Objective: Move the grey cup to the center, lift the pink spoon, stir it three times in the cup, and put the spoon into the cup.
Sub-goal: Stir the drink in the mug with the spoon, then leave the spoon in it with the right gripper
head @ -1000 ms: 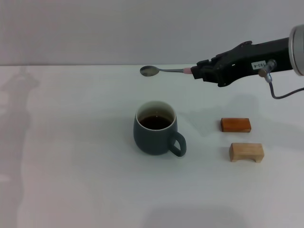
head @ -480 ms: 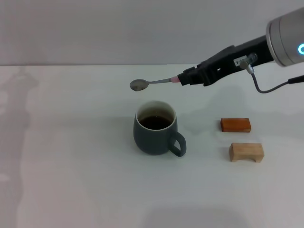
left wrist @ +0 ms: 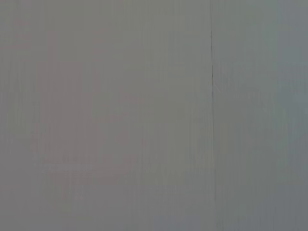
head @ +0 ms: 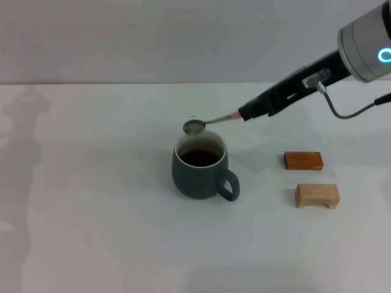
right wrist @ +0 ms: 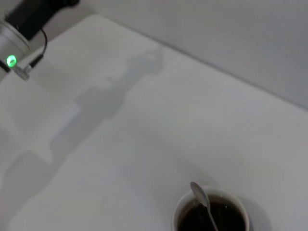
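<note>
The grey cup [head: 200, 170] stands in the middle of the table, handle to the front right, with dark liquid inside; it also shows in the right wrist view [right wrist: 211, 217]. My right gripper [head: 247, 114] reaches in from the upper right and is shut on the pink handle of the pink spoon [head: 211, 122]. The spoon slants down to the left, its metal bowl [head: 194, 127] just above the cup's far-left rim. The right wrist view shows the spoon [right wrist: 202, 202] over the cup's mouth. My left gripper is out of view in the head view.
An orange-brown block [head: 303, 160] and a pale wooden block [head: 316, 195] lie to the right of the cup. A grey wall stands behind the white table. The left wrist view shows only a plain grey surface.
My right gripper has tilted and lowered the spoon. Its bowl has dropped from well above the table's far side to just above the cup's rim.
</note>
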